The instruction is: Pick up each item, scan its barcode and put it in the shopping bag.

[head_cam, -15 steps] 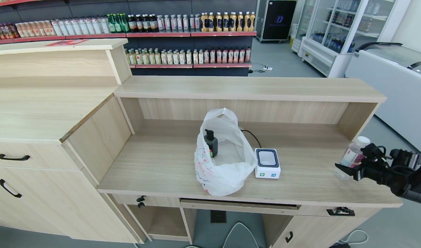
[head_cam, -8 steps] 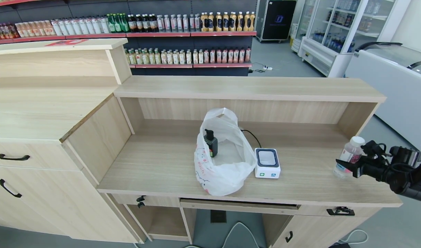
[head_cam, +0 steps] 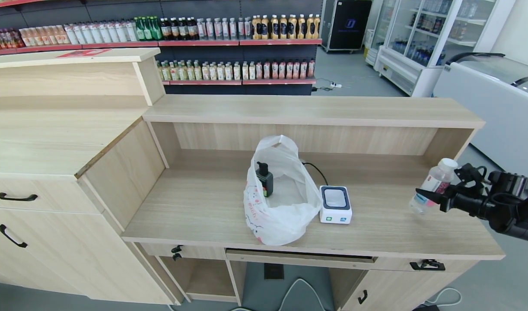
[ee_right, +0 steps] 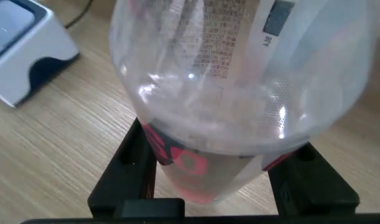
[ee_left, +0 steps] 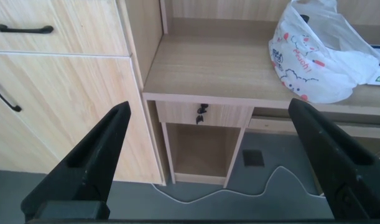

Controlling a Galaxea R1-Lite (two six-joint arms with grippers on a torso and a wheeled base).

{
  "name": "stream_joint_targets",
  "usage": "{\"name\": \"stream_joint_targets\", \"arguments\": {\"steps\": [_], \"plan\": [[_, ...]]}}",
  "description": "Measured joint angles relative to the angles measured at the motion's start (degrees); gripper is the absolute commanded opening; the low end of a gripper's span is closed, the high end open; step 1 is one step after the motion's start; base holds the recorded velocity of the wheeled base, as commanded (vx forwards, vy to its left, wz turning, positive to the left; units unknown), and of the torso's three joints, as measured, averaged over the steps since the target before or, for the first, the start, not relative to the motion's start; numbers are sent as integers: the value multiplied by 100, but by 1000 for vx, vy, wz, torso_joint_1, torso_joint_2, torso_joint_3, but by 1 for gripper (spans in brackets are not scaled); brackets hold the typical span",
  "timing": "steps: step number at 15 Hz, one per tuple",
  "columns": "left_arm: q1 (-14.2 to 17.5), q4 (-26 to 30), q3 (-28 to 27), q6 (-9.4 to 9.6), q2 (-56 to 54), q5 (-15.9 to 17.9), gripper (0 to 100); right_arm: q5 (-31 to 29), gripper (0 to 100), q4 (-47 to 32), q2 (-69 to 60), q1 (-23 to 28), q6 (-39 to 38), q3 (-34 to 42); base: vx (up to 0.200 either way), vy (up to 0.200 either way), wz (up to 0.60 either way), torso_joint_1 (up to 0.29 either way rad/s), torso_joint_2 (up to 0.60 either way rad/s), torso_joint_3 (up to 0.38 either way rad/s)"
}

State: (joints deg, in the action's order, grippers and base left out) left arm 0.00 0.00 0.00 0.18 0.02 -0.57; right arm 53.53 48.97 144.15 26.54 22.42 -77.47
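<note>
Right gripper (head_cam: 432,195) is clamped on one clear bottle (head_cam: 437,181), which is tilted and held off the bench (head_cam: 195,207) near its right end. Both fingers show beside the bottle, and its cap is cut off in the right wrist view. One shopping bag (head_cam: 277,216) stands mid-bench with one dark pump bottle (head_cam: 264,179) inside. One scanner (head_cam: 335,204) sits just beside the bag. Bare bench lies between scanner and clear bottle. Left gripper (ee_left: 208,158) is spread wide, holding nothing.
</note>
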Motion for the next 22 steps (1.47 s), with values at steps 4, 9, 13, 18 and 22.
{"name": "stream_joint_targets", "arguments": {"steps": [4, 9, 13, 18, 22], "plan": [[0, 0, 0, 0, 0, -2, 100, 1657, 0, -791, -1201, -243, -1011, 595, 0, 0, 0, 0, 0, 0], [-2, 0, 0, -2, 0, -2, 100, 3124, 0, -1364, -3233, -1036, -2185, 1369, 0, 0, 0, 0, 0, 0], [0, 0, 0, 0, 0, -2, 100, 3422, 0, -1391, -4463, -2046, -3090, 1626, 0, 0, 0, 0, 0, 0], [0, 0, 0, 0, 0, -2, 100, 3419, 0, -619, -5014, -2549, -2827, 1907, 0, 0, 0, 0, 0, 0], [0, 0, 0, 0, 0, -2, 100, 3048, 0, -608, -5055, -2678, -1415, 1584, 0, 0, 0, 0, 0, 0]]}}
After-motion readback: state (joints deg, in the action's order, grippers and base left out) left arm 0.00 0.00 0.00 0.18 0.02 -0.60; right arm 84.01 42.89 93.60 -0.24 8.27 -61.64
